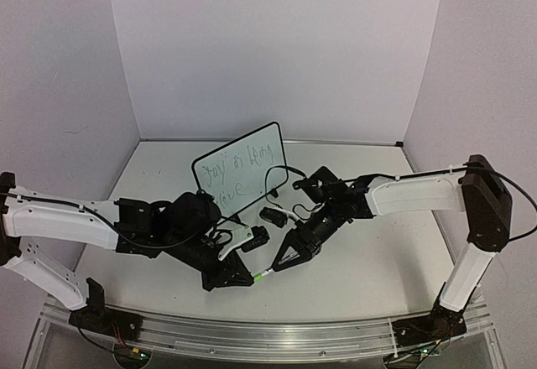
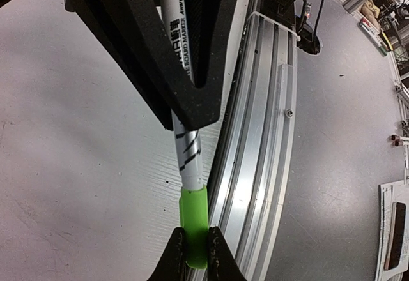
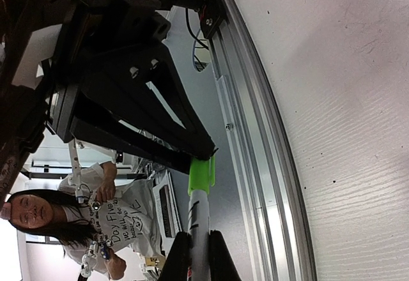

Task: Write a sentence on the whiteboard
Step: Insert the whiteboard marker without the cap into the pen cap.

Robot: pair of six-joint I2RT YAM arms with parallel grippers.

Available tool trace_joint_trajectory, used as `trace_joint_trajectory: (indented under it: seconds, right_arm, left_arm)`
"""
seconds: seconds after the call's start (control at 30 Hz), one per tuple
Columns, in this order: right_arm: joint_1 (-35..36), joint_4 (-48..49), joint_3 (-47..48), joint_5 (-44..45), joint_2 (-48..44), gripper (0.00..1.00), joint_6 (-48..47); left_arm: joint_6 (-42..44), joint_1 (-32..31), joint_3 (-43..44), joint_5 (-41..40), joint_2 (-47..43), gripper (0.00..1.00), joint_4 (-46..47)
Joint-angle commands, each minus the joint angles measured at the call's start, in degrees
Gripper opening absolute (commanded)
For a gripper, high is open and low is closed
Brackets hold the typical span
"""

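Note:
The whiteboard stands upright at the table's middle back, with the sentence in two lines on its face. In front of it, low over the table, both grippers hold one white marker end to end. My left gripper is shut on the marker's green cap, which sits over the barrel's end. My right gripper is shut on the white barrel, with the green cap just past it. In the top view the left gripper and right gripper meet tip to tip at the cap.
An aluminium rail runs along the table's near edge, right beside the marker. A small black camera is mounted on each gripper. White walls enclose the back and sides. A person sits beyond the rail.

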Motion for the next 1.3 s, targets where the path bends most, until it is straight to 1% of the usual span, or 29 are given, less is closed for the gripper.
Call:
trace_joint_trajectory:
  seconds: [0.0,0.13,0.3,0.5,0.77,1.03,1.17,1.27]
  right_arm:
    - [3.5,2.9,2.6,-5.2,-3.0,0.0,-1.8]
    - [3.5,2.9,3.0,-5.0,-4.5,0.0,-1.2]
    - [3.5,2.7,3.7,-2.7,-5.3,0.0,0.0]
    - [4.2,2.3,4.0,-0.9,-3.7,0.0,0.0]
    - [5.3,1.7,5.7,0.9,-2.9,0.0,-0.6]
    - [5.8,0.4,5.4,2.8,-2.4,0.0,-2.0]
    - [5.8,0.3,5.3,3.5,-3.1,0.0,-2.4]
    - [5.8,0.4,5.6,3.0,-3.3,0.0,-2.4]
  left_arm:
    - [0.2,1.5,2.3,-0.6,-4.3,0.0,17.5]
    - [-0.2,1.7,1.5,-0.5,-4.8,0.0,19.0]
    - [0.9,1.7,3.0,-2.0,-3.6,0.0,15.7]
    - [2.6,1.7,5.7,-2.7,-1.8,0.0,14.2]
    - [4.2,1.7,8.2,-3.8,-0.2,0.0,16.2]
    - [4.7,1.7,10.4,-3.0,0.6,0.0,16.9]
    - [4.7,1.7,10.3,-3.4,0.2,0.0,15.7]
    - [4.7,1.7,9.3,-3.8,-0.5,0.0,16.9]
